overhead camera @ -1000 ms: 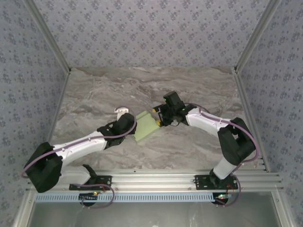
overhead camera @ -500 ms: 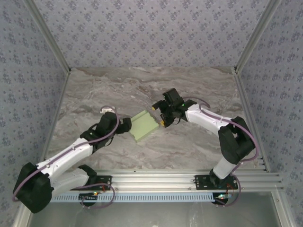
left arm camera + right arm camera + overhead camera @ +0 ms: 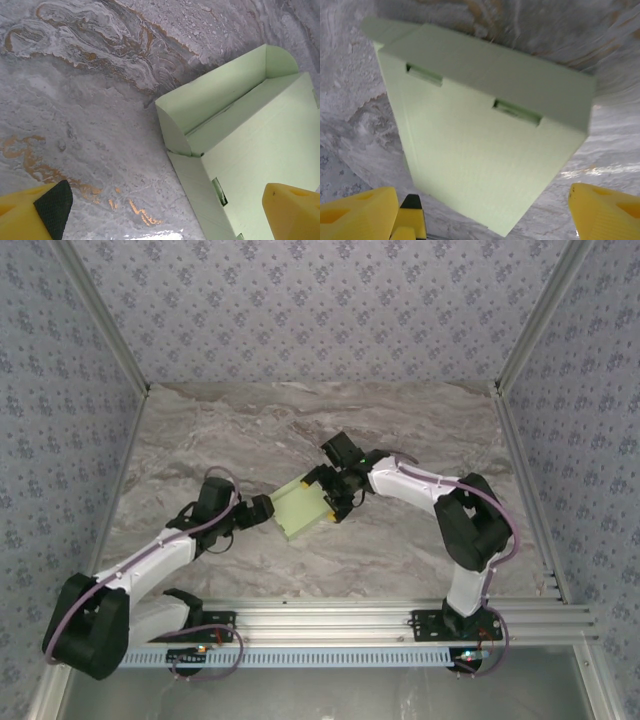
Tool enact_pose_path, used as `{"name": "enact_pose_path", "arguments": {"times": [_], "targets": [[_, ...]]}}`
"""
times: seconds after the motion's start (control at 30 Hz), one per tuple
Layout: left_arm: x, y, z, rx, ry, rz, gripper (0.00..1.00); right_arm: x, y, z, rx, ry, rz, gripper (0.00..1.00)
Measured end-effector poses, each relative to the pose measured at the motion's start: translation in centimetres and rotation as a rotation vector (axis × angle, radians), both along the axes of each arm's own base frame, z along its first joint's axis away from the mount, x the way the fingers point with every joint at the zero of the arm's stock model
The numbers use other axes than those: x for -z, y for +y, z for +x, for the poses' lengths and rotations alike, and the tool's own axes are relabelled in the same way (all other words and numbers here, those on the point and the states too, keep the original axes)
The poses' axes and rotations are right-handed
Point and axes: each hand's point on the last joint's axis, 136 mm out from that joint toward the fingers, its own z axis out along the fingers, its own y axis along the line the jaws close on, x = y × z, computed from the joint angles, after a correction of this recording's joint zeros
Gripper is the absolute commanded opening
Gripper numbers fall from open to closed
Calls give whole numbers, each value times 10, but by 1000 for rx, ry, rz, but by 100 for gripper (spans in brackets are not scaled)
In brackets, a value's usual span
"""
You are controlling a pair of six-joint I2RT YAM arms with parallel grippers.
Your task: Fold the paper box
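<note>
The box [image 3: 298, 515] seems light, thin and crease-prone, best pinched by its raised flap [image 3: 225, 95]; left gripper [image 3: 262, 509] and right gripper [image 3: 317, 499] gape wide, empty.

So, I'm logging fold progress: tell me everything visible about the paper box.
The paper box is plain pale-green thin card, partly folded, lying on the marble table. One long wall stands up with rounded end flaps, and two slots show along a folded edge. The open right gripper is at its right edge and the open left gripper is by its left. Contact is unclear.

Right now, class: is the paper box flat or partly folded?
Partly folded: one side wall of the paper box stands up from its base.
</note>
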Motion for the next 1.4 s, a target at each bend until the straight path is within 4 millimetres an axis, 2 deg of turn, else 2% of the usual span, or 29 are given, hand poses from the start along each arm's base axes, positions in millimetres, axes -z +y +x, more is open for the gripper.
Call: {"name": "enact_pose_path", "arguments": {"times": [0.13, 0.23, 0.3, 0.47, 0.57, 0.7, 0.87, 1.1, 1.3, 1.4], "targets": [[5, -1, 4, -8, 23, -35, 99, -6, 7, -1, -6, -7, 11, 90], [14, -5, 5, 1, 58, -53, 99, -6, 2, 4, -26, -26, 2, 86], [19, -8, 5, 6, 76, -70, 99, -9, -4, 12, -65, -64, -6, 83], [21, -15, 10, 22, 80, -107, 99, -20, -26, 54, -216, -222, -30, 75], [20, -17, 17, 27, 73, -132, 99, -17, -41, 63, -316, -316, -93, 72], [18, -19, 28, 46, 58, -185, 99, -13, -45, 58, -535, -460, -192, 72], [15, -25, 36, 94, 40, -216, 99, -13, -38, 51, -783, -596, -262, 71], [16, -35, 48, 151, 19, -223, 99, -7, -33, 46, -928, -658, -295, 70], [15, -41, 55, 185, -11, -238, 95, 25, -28, 39, -1023, -620, -337, 64], [16, -43, 59, 200, -23, -244, 91, 30, -25, 37, -1054, -624, -344, 59]]}}
